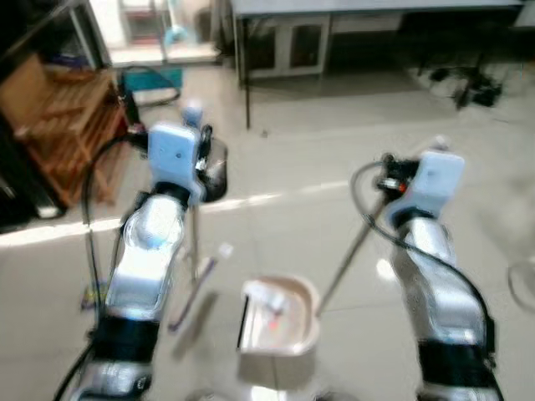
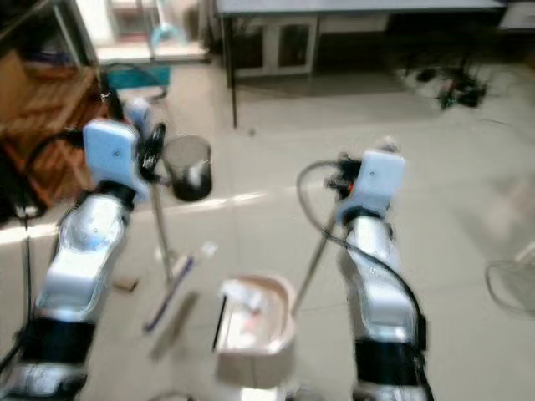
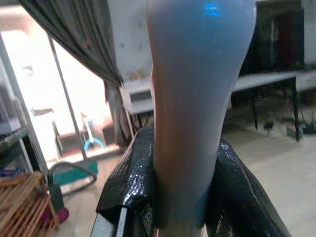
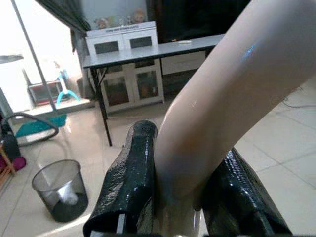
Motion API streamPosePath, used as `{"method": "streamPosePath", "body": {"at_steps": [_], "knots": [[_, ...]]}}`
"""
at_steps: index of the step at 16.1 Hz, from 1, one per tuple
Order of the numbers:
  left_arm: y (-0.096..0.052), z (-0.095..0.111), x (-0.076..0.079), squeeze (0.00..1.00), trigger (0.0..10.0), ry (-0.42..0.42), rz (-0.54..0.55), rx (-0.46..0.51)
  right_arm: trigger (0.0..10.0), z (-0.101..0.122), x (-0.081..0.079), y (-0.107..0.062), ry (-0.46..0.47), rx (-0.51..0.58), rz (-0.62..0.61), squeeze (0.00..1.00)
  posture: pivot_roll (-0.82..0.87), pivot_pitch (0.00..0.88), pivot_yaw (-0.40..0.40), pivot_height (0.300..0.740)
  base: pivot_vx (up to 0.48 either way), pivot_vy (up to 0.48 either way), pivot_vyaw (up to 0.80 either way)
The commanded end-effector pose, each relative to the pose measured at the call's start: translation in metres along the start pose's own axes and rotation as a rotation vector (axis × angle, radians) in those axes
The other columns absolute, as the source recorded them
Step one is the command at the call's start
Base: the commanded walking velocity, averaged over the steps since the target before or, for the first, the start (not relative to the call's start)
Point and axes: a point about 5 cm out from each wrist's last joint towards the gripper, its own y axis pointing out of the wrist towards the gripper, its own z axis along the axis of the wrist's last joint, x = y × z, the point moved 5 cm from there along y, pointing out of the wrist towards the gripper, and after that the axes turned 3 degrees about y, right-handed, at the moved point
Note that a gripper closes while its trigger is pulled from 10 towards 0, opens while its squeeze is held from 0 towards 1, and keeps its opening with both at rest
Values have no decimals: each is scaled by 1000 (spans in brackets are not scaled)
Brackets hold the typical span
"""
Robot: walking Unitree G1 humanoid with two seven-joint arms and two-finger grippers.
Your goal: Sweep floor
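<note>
Grippers both clamp tool handles: your left gripper holds the broom handle, your right gripper the dustpan handle. Lower centre, the dustpan hangs above the floor. Sweeping looks done; next, carry the pan to the bin to empty it.
</note>
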Motion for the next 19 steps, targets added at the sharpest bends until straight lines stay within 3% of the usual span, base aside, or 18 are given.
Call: {"method": "streamPosePath", "body": {"at_steps": [1,5,9,11,13,19], "knots": [[2,12,-4,0,10000,14,12,46,10000,7,-4,2,15,17,7,0,-41,75,22,740,394,0,0],[1,11,-8,0,10000,9,20,46,10000,12,-8,5,1,41,11,0,-40,72,21,740,394,0,0],[-1,8,-23,0,10000,40,49,37,10000,19,0,8,142,64,-27,0,-26,70,21,740,395,0,0],[-4,5,-35,0,10000,58,74,25,10000,29,-3,14,169,94,-23,0,-21,65,27,740,398,0,0],[-5,3,-42,0,10000,52,95,20,10000,42,-2,19,255,131,-21,0,-21,61,33,740,398,0,0],[-8,0,-44,0,10000,49,99,13,10000,70,6,31,349,219,-77,0,-16,46,33,740,396,0,0]]}}
